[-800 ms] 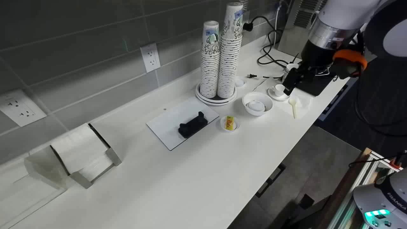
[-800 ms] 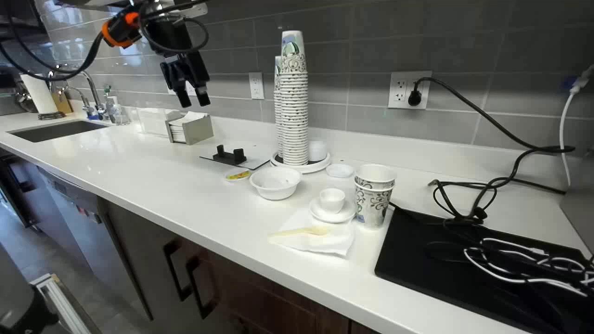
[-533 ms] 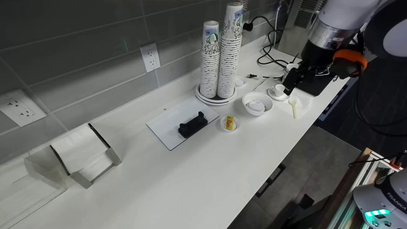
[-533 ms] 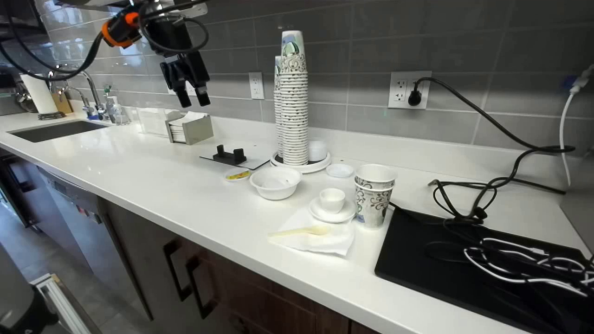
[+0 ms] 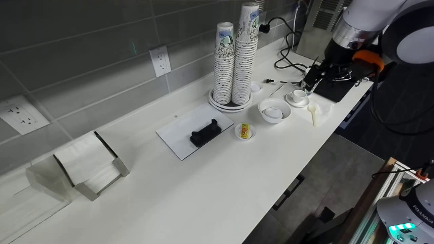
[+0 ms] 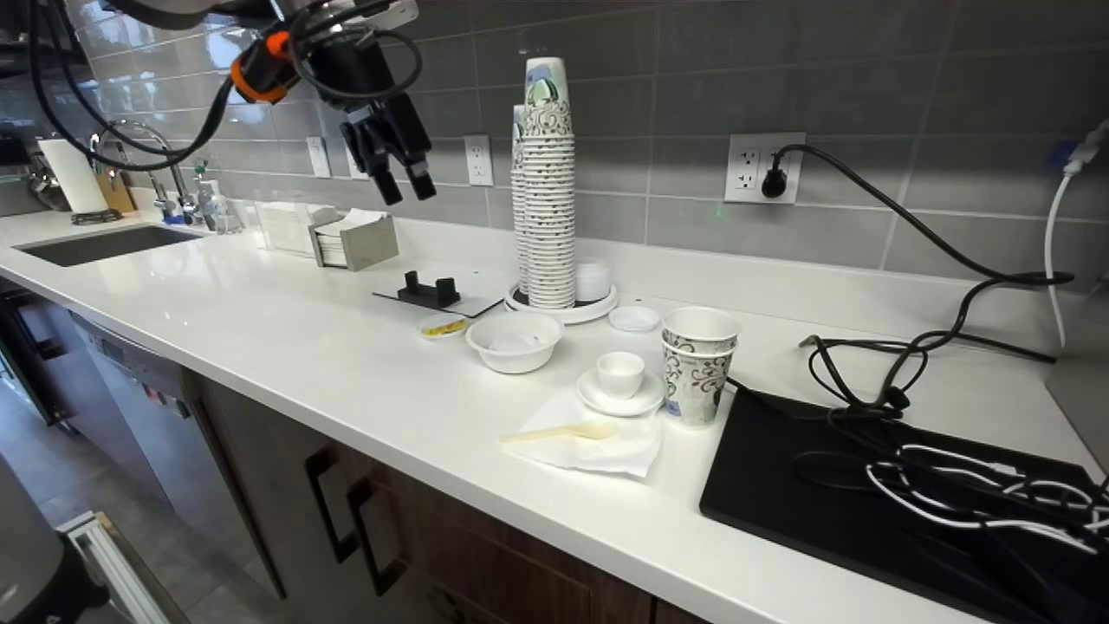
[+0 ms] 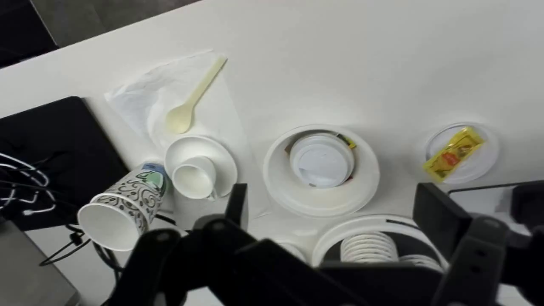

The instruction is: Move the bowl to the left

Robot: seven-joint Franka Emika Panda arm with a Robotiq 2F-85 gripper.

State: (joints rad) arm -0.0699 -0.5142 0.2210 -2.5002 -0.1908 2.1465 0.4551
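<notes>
The bowl (image 7: 323, 202) is round, white and shallow, with a white lid-like disc and bits of coloured packets inside it. It stands upright on the counter, and it also shows in both exterior views (image 5: 271, 120) (image 6: 515, 354). My gripper (image 7: 338, 204) is open and empty, with its fingers wide apart. In the wrist view the bowl lies between and just beyond the fingertips. In both exterior views the gripper (image 5: 311, 83) (image 6: 407, 191) hangs in the air well above the counter, apart from the bowl.
Tall cup stacks (image 6: 548, 225) stand on a white plate (image 6: 598, 312) close behind the bowl. A small dish (image 5: 251, 133) with a yellow packet, a cup (image 6: 620, 374) on a saucer, a spoon (image 6: 563, 432), paper cups (image 6: 697, 381) and a white panel (image 5: 176, 139) with a black holder are nearby.
My open gripper has shifted to the right in an exterior view and a little upward in the other picture of the scene. The bowl and other objects have not moved.
</notes>
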